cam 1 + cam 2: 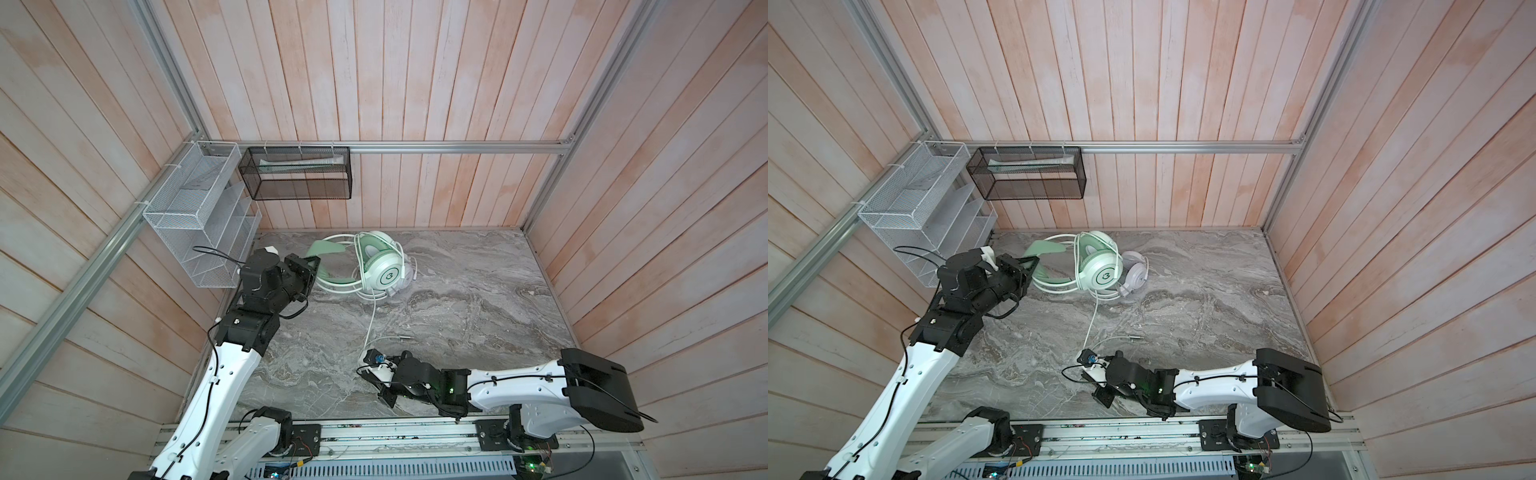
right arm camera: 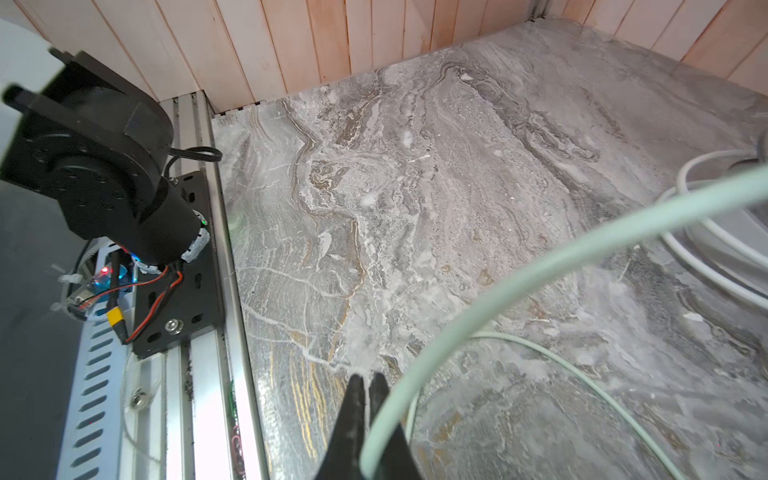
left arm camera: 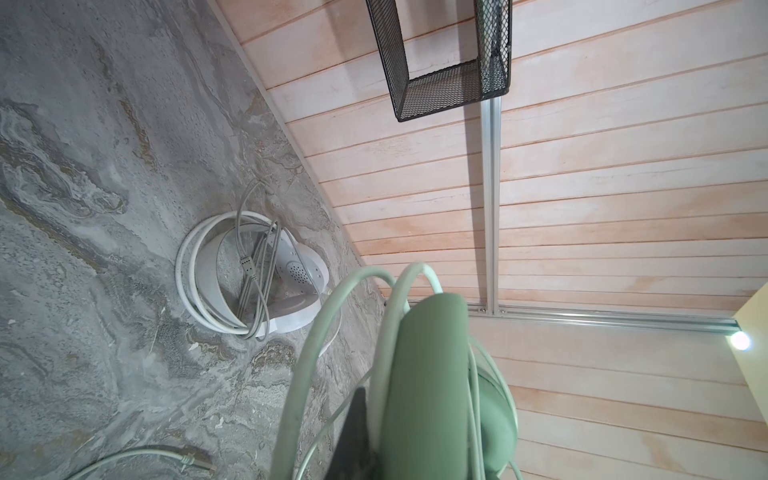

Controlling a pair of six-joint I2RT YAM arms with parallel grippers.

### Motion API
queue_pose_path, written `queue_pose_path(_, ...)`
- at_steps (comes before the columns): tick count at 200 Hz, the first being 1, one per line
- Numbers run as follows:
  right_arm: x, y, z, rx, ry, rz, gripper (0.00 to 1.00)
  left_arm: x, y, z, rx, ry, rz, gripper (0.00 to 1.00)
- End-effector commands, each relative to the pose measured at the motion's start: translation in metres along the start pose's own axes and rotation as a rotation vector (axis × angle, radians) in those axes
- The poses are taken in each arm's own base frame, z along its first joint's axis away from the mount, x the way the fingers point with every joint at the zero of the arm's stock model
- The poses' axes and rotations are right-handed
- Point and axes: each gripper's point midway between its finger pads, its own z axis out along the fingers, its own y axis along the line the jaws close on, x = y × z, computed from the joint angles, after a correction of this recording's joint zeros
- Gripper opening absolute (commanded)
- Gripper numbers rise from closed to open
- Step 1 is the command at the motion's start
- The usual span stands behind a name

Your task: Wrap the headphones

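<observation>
The mint green headphones (image 1: 384,272) are held up above the back of the marble table (image 1: 478,311), with cable loops round the headband. My left gripper (image 1: 311,270) is shut on the green headband (image 3: 428,374); one dark finger (image 3: 353,432) shows beside it. The white headphones (image 1: 1136,272) sit just behind, cable bundled round them (image 3: 253,274). A mint cable (image 1: 370,320) runs forward to my right gripper (image 1: 365,369), whose jaws (image 2: 368,382) are shut on it (image 2: 540,266). The cable's metal plug (image 1: 405,338) rests on the table.
A white wire rack (image 1: 195,216) and a black mesh basket (image 1: 299,172) hang on the walls at the back left. Wood panel walls enclose the table on three sides. The arms' mounting rail (image 1: 374,436) runs along the front edge.
</observation>
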Motion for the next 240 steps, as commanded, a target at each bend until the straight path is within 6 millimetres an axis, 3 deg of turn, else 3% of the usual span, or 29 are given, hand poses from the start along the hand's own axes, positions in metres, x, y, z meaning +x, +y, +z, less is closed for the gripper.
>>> queue_pose_path(1, -0.001, 0.021, 0.005, -0.087, -0.003, 0.011, 0.00, -0.013, -0.036, -0.012, 0.152, -0.059, -0.054, 0.00)
queue_pose_path(34, 0.024, 0.020, 0.006, -0.092, 0.002, 0.065, 0.00, -0.015, -0.043, -0.013, 0.186, -0.049, -0.093, 0.00)
queue_pose_path(62, 0.021, 0.056, 0.013, -0.155, 0.018, 0.028, 0.00, -0.022, -0.044, -0.015, 0.179, -0.087, -0.091, 0.00)
queue_pose_path(90, 0.000, 0.093, 0.009, -0.180, 0.027, -0.069, 0.00, -0.029, -0.018, -0.009, 0.093, -0.142, -0.078, 0.00)
queue_pose_path(136, -0.053, 0.133, -0.023, -0.227, -0.013, -0.186, 0.00, -0.026, 0.027, 0.009, 0.003, -0.161, -0.049, 0.00)
queue_pose_path(172, -0.076, 0.108, -0.042, -0.147, -0.045, -0.237, 0.00, -0.004, 0.050, 0.022, -0.035, -0.110, 0.016, 0.00)
queue_pose_path(218, -0.108, 0.064, -0.068, -0.100, -0.037, -0.254, 0.00, 0.030, 0.037, 0.028, -0.002, -0.014, 0.259, 0.00)
queue_pose_path(240, -0.127, 0.039, -0.087, -0.054, -0.036, -0.272, 0.00, 0.045, 0.044, 0.030, -0.007, 0.054, 0.335, 0.00)
